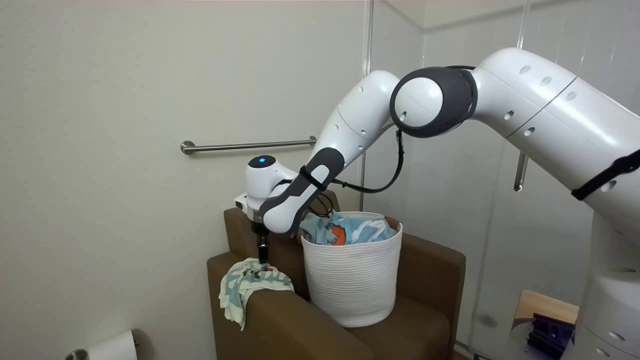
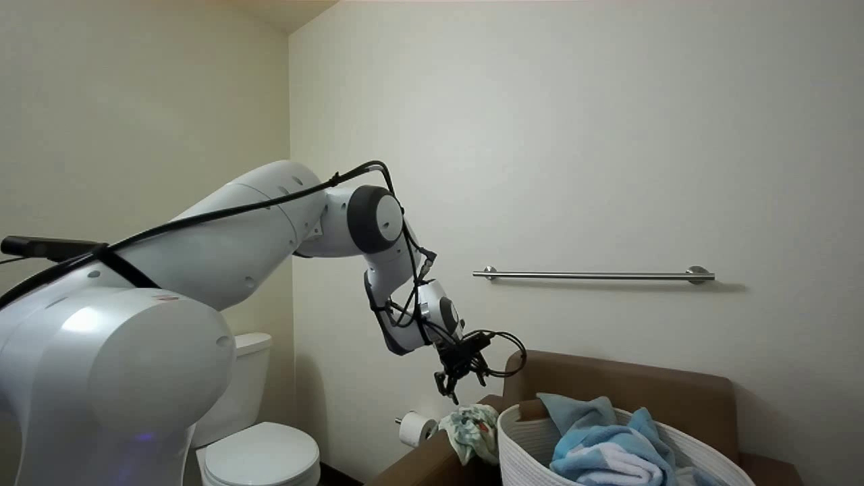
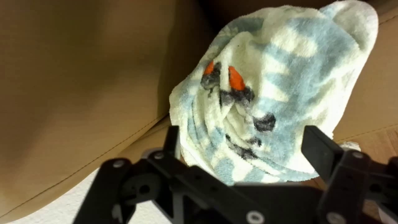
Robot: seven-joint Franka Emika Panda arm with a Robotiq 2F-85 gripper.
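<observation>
Gripper (image 3: 244, 141) is spread wide, nothing pinched, above the patterned cloth (image 3: 273, 96), which is draped over the brown armrest (image 1: 305, 322). In the wrist view the cloth's lower part is framed between the fingertips (image 3: 172, 141); its bulk is seen beyond them, the long axis slanted from lower left to upper right, oblique to the gap. Whether the cloth is touched cannot be told. White basket (image 1: 352, 285) set nearby on the seat (image 1: 412, 332).

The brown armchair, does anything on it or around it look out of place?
Yes. A patterned towel lies crumpled over the armrest, hanging partly down its outer side, while other cloth sits in the white basket on the seat. Seeing an armchair together with a toilet also seems unusual.
</observation>
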